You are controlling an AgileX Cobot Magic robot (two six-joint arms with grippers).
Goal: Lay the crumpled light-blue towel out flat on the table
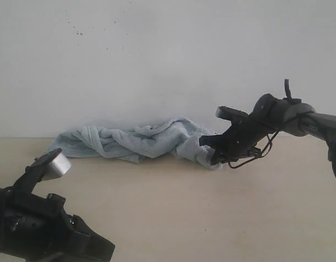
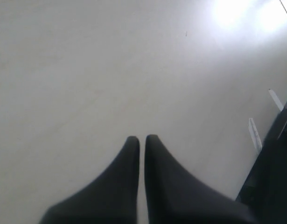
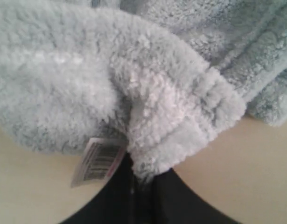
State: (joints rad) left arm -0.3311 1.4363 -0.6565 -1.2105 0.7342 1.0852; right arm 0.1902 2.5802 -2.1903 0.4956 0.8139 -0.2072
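Note:
The light-blue towel (image 1: 135, 141) lies crumpled and twisted in a long roll at the back of the beige table (image 1: 173, 207), near the wall. My right gripper (image 1: 213, 155) is at the roll's right end, shut on a hemmed corner of the towel (image 3: 180, 135). A white care tag (image 3: 97, 161) with red marking hangs beside the pinched corner. My left gripper (image 2: 142, 138) is shut with nothing in it, raised at the front left over bare table (image 2: 87, 70), far from the towel.
A white wall (image 1: 157, 54) rises right behind the towel. The left arm's dark body (image 1: 42, 229) fills the front left corner. Dark structure and white strips (image 2: 255, 133) show at the table's edge in the left wrist view.

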